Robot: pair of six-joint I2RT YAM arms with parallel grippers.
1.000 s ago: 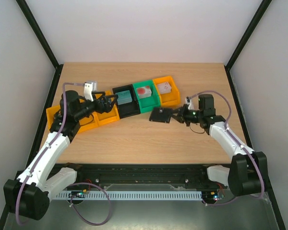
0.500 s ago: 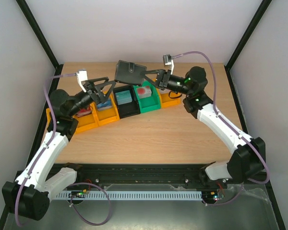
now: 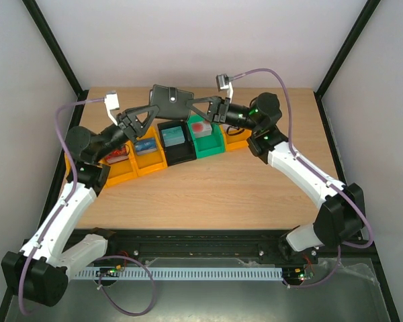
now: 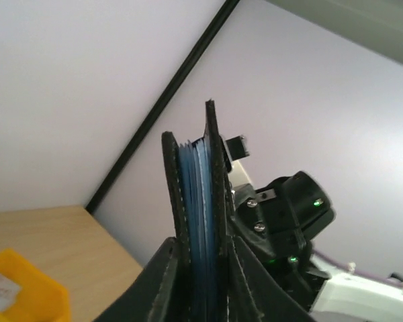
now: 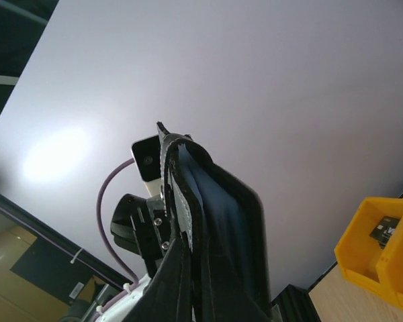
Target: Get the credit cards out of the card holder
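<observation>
1. The card holder (image 3: pixel 172 102) hangs above the coloured bins (image 3: pixel 208 151), a little further left than 0.5 s ago.
2. The right gripper (image 3: pixel 196 104) stays clenched on its right edge.
3. The left gripper (image 3: pixel 152 109) was wide open before and now pinches the left edge.

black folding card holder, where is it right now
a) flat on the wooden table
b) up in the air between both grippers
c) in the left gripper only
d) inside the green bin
b: the black folding card holder is up in the air above the row of coloured plastic bins, with the left gripper on one edge and the right gripper on the other.
</observation>
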